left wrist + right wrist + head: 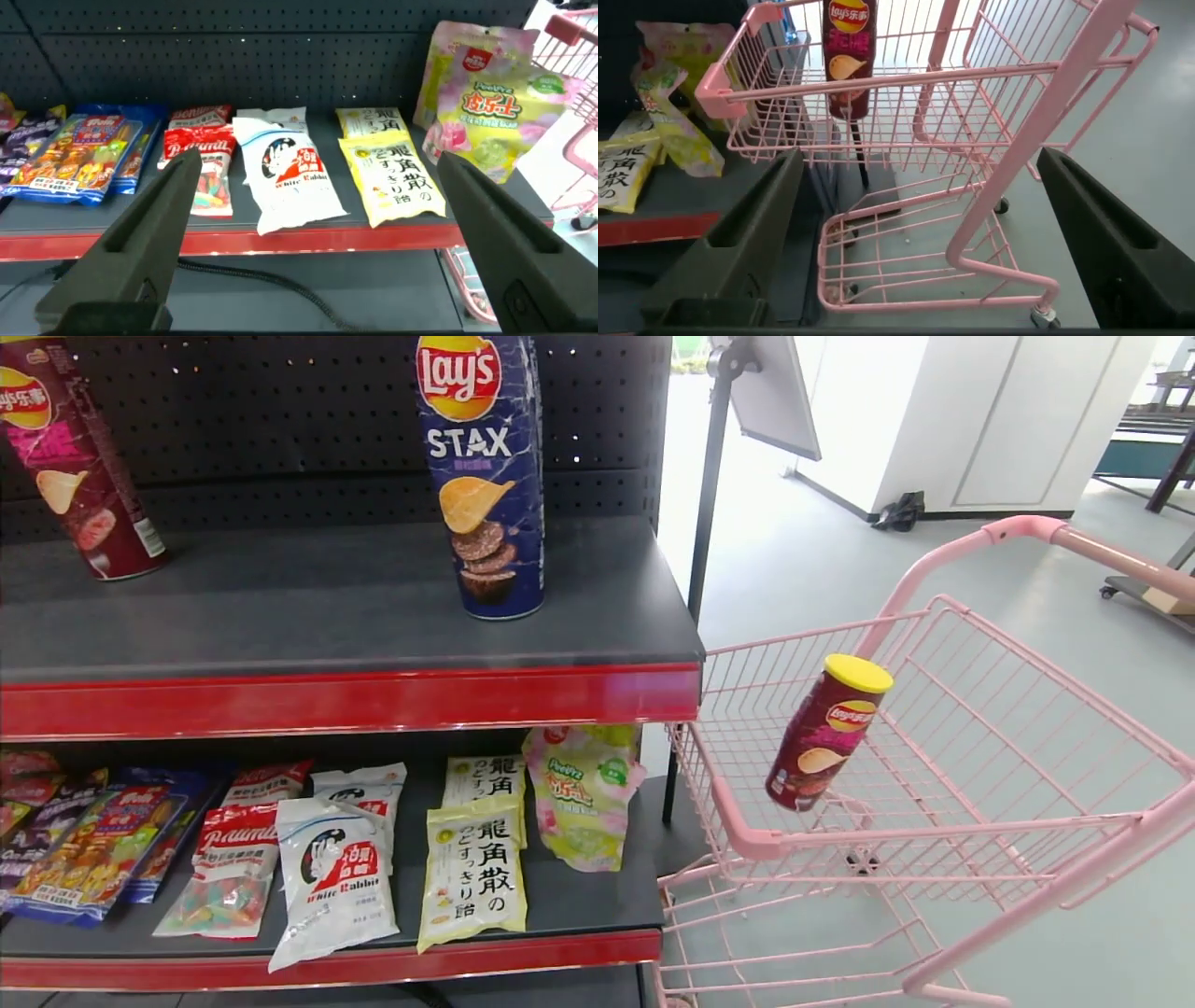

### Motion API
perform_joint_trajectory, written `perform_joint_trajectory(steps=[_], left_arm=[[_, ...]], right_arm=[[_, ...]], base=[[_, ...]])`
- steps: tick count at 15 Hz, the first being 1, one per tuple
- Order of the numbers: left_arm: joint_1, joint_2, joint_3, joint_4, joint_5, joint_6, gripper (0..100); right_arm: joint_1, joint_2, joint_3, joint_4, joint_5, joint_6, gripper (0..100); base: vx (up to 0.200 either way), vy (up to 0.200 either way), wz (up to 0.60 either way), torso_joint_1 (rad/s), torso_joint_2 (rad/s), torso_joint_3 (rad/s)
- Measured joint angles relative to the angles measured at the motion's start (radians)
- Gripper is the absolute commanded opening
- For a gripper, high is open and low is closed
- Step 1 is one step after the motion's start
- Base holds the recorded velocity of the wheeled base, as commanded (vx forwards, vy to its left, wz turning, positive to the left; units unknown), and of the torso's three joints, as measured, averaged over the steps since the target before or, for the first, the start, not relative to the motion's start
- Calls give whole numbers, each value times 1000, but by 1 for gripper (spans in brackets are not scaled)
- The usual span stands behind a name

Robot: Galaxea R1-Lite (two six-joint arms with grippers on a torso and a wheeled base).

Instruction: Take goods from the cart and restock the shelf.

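Maroon cylindrical chip can, yellow lid [826, 733], inside pink wire cart [934, 835], long axis tilted, lid up. My right claw [917, 154] faces cart, fingers apart, empty. My left claw [318, 159] faces black red-edged shelf [280, 241] beside cart, fingers apart.

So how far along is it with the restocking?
Looks done: a blue chip can and a maroon chip can stand on the top shelf. In hand: nothing; the left fingers and right fingers are open and empty. Left: one yellow-lidded chip can leaning in the pink cart.
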Motion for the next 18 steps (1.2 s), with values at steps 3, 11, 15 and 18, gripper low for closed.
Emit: perform_joint_trajectory(steps=[3, 11, 15, 18], left_arm=[[0, 0, 0, 0, 0, 0, 100], [0, 0, 0, 0, 0, 0, 100], [0, 0, 0, 0, 0, 0, 100], [0, 0, 0, 0, 0, 0, 100]], right_arm=[[0, 0, 0, 0, 0, 0, 100], [0, 0, 0, 0, 0, 0, 100], [0, 0, 0, 0, 1, 0, 100], [0, 0, 0, -1, 0, -5, 100]], base=[[0, 0, 0, 0, 0, 0], [0, 0, 0, 0, 0, 0], [0, 0, 0, 0, 0, 0], [0, 0, 0, 0, 0, 0]])
